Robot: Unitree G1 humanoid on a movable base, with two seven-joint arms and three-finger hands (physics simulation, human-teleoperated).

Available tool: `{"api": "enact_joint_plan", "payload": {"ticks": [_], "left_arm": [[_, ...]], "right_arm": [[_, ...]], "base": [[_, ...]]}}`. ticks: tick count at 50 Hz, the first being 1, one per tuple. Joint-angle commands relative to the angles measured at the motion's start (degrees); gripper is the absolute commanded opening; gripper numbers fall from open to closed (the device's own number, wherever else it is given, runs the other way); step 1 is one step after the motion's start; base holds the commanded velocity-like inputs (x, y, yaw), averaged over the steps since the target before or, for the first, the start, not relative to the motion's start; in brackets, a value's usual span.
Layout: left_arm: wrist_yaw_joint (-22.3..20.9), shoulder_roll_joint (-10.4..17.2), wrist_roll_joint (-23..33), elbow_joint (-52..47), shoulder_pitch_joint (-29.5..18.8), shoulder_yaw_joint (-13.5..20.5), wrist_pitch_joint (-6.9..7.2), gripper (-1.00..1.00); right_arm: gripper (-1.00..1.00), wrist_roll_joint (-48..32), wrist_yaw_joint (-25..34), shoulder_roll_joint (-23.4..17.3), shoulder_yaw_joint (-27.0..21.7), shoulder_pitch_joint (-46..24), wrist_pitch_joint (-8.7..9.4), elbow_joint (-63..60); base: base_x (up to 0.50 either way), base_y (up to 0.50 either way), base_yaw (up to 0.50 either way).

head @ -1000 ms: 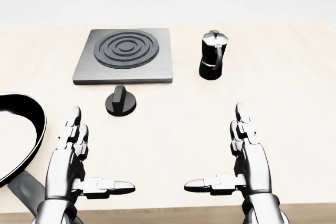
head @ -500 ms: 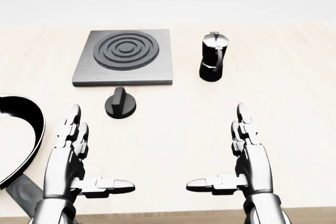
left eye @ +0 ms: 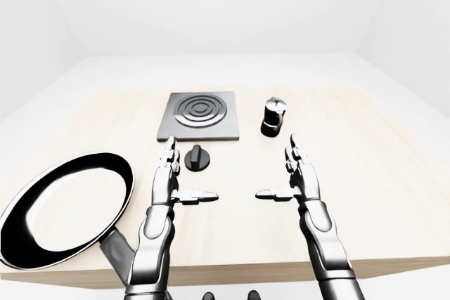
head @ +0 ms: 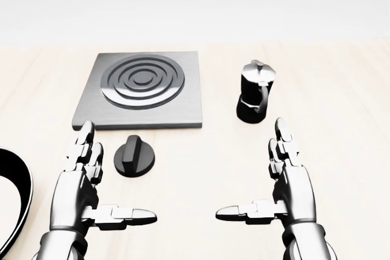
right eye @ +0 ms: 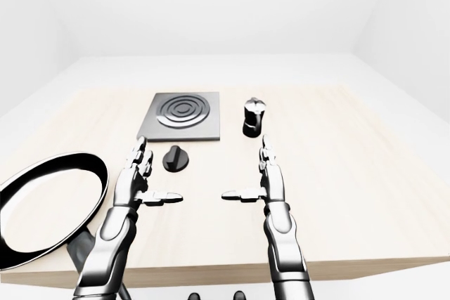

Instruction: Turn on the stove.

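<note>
Both the left hand (head: 82, 190) and right hand (head: 286, 190) are hovering with fingers spread apart, holding nothing. The knob (head: 134, 157) is sitting between the left hand and the stove (head: 141, 88), with the moka pot (head: 254, 92) standing right of it and a pan (left eye: 67, 209) lying at the counter's (left eye: 394, 194) left.

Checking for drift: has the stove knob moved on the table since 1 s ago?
No. The stove knob sits lower in the head view, but so do the stove and moka pot; the camera moved, not the knob.
</note>
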Motion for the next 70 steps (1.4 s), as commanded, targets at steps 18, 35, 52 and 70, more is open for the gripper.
{"api": "enact_joint_plan", "payload": {"ticks": [18,35,52,70], "left_arm": [[-0.20,0.03,-0.05,0.08,-0.16,0.07,0.06,1.00],[-0.35,0.27,-0.88,5.49,-1.91,0.89,-1.44,1.00],[-0.19,0.82,-1.74,13.88,-4.97,1.79,-4.32,1.00],[1.74,0.87,2.38,21.96,-6.55,0.97,-8.72,1.00]], "right_arm": [[1.00,0.11,0.08,0.21,0.42,0.08,0.09,-0.37],[1.00,0.34,0.23,0.30,0.54,0.22,0.43,-0.55],[1.00,0.38,0.21,0.30,0.47,-0.18,-0.69,1.19],[1.00,0.61,0.29,0.48,0.80,0.03,-0.87,1.27]], "base": [[0.16,0.00,0.00],[0.00,0.00,0.00],[0.00,0.00,0.00],[0.00,0.00,0.00]]}}
